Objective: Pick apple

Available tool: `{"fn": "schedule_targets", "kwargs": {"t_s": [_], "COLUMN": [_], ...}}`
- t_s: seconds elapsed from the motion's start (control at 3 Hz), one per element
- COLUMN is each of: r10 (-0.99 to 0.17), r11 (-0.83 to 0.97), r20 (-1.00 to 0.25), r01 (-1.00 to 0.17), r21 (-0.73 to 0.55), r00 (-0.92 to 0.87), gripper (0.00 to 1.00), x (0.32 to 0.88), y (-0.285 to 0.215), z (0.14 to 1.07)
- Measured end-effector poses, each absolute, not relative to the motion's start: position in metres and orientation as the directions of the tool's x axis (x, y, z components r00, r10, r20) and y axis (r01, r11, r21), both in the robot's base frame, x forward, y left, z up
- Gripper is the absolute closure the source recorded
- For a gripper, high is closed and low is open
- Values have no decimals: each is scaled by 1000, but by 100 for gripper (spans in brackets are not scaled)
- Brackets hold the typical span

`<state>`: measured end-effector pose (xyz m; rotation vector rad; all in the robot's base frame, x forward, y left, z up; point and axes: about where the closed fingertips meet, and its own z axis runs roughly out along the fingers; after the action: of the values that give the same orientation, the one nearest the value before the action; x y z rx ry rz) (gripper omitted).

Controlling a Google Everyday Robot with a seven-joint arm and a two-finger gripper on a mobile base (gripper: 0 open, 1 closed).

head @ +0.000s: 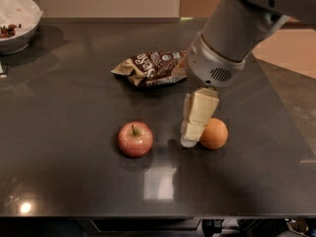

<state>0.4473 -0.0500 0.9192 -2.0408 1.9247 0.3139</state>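
The apple (135, 138) is small, round and red with yellowish streaks and a short brown stem. It sits on the dark table (59, 132) near the front, left of centre. The gripper (190, 138) hangs from the grey arm that reaches in from the upper right. Its cream fingers point down at the table between the apple and an orange round fruit (214, 134). The gripper is right of the apple, apart from it, and close beside the orange fruit's left side. It holds nothing.
A brown snack bag (150, 68) lies behind the apple, partly under the arm. A white bowl (17, 23) with some food stands at the back left corner. The table's front edge runs along the bottom of the view.
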Motion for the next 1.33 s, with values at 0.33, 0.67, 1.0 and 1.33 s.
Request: {"fn": "schedule_targets", "kwargs": {"t_s": [0.33, 0.67, 1.0, 1.33], "r10": [-915, -909, -906, -903], "r11": [-73, -97, -117, -125], "r20": [-393, -403, -406, -410], "r01": [-995, -994, -993, -991], "r21": [-63, -42, -33, -37], "r00": [92, 106, 120, 129], "gripper": [0, 0, 0, 0], "x": [436, 422, 407, 401], "y": [-22, 1, 16, 28], "z": [907, 892, 878, 864]}}
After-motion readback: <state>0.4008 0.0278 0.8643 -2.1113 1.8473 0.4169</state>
